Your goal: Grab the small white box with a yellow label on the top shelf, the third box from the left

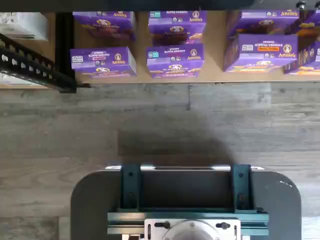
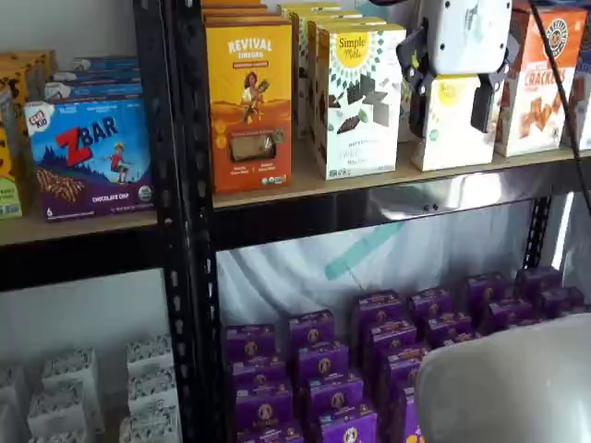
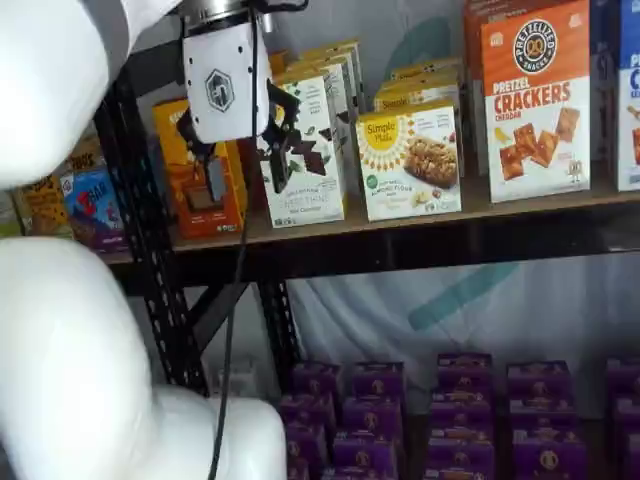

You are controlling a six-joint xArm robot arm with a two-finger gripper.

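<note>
The small white box (image 2: 450,129) stands on the top shelf (image 2: 305,187), a short carton with a round yellow label, between a taller white box and a cracker box. It also shows in a shelf view (image 3: 410,160). My gripper (image 2: 451,111) hangs in front of the shelf with its white body above and two black fingers apart, open and empty. In a shelf view the fingers (image 2: 416,103) frame the small white box. In a shelf view the gripper (image 3: 246,165) sits well out in front of the boxes, not touching any. The wrist view shows neither.
A taller white Simple Mills box (image 2: 358,101) and an orange Revival box (image 2: 249,92) stand left of the small box; a pretzel cracker box (image 2: 536,88) stands right. Purple boxes (image 1: 175,60) fill the lower shelf. A black rack upright (image 2: 185,240) is at the left.
</note>
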